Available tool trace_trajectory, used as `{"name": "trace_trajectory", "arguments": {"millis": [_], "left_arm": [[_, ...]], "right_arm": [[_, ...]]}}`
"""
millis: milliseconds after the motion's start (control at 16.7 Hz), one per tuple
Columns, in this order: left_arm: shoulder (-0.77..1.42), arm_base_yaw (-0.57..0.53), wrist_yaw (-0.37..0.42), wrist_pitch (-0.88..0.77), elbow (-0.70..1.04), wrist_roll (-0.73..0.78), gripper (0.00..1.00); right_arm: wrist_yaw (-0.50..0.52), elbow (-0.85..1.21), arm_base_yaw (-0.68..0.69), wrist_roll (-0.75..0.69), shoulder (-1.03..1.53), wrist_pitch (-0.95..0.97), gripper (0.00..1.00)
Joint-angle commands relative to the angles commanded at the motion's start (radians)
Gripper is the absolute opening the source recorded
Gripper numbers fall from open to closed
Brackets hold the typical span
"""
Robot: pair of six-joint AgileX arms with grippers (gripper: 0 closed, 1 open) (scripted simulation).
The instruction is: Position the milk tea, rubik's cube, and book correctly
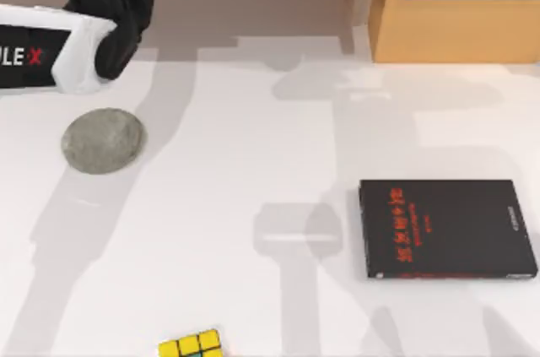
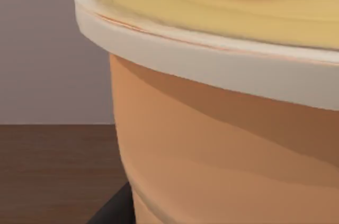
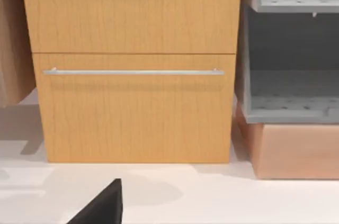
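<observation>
- Close against our left gripper: the milk tea (image 2: 222, 144); grip state, we cannot tell.
- Well below it on the table: rubik's cube (image 1: 192, 345).
- Advice: keep cup upright, lower slowly.

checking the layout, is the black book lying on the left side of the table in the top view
No, the black book lies flat on the table's right side, while the grey disc sits on the left.

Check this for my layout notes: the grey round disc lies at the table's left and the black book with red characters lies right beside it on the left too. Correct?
Not quite. The grey round disc does lie at the table's left, but the black book with red characters lies apart from it, over at the table's right, as the top view shows.
</observation>
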Motion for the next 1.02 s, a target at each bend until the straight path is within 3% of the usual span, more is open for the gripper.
{"name": "trace_trajectory", "arguments": {"millis": [240, 660, 1020], "left_arm": [[-0.122, -0.032, -0.026, 0.043, -0.166, -0.006, 0.00], [-0.148, -0.031, -0.028, 0.063, -0.199, -0.006, 0.00], [-0.153, 0.005, 0.017, 0.307, -0.416, -0.008, 0.00]], "right_arm": [[0.000, 0.000, 0.000, 0.000, 0.000, 0.000, 1.00], [0.000, 0.000, 0.000, 0.000, 0.000, 0.000, 1.00], [0.000, 0.000, 0.000, 0.000, 0.000, 0.000, 1.00]]}}
